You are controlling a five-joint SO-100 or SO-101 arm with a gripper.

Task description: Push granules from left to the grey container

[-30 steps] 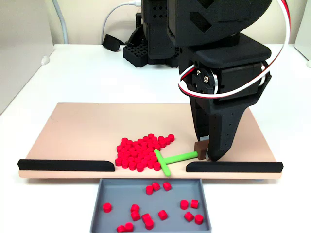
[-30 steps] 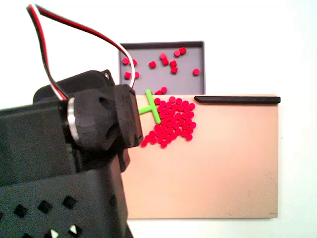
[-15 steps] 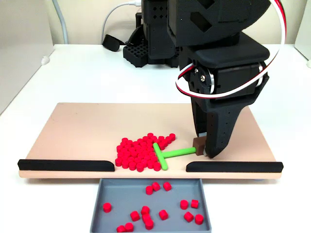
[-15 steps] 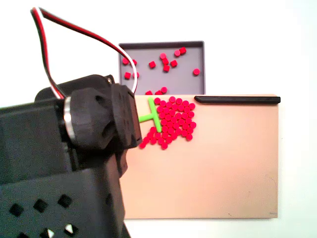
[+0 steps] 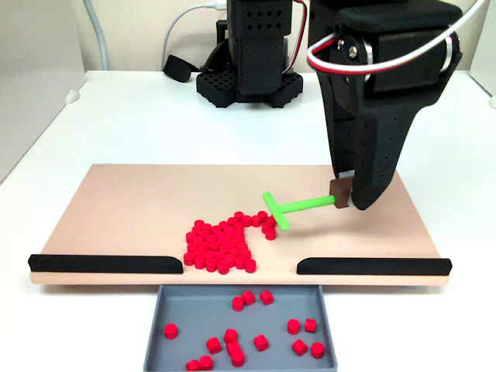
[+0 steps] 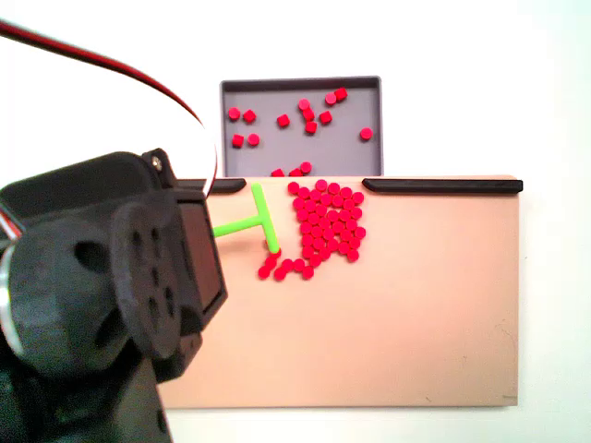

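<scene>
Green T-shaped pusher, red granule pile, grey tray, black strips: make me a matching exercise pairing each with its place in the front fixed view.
Things:
1. green T-shaped pusher
2. pile of red granules
3. grey tray
4. black strips

Places:
A. off the tan board, below the gap
B. along the board's near edge, either side of the gap
C. on the board, just behind the gap
D. held by the gripper, its crossbar at the pile's upper right

Pairs: 1-D, 2-C, 3-A, 4-B

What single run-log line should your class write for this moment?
end effector: holds green pusher | pusher: beside pile | granules: mostly on tan board | grey container: some granules inside
</scene>
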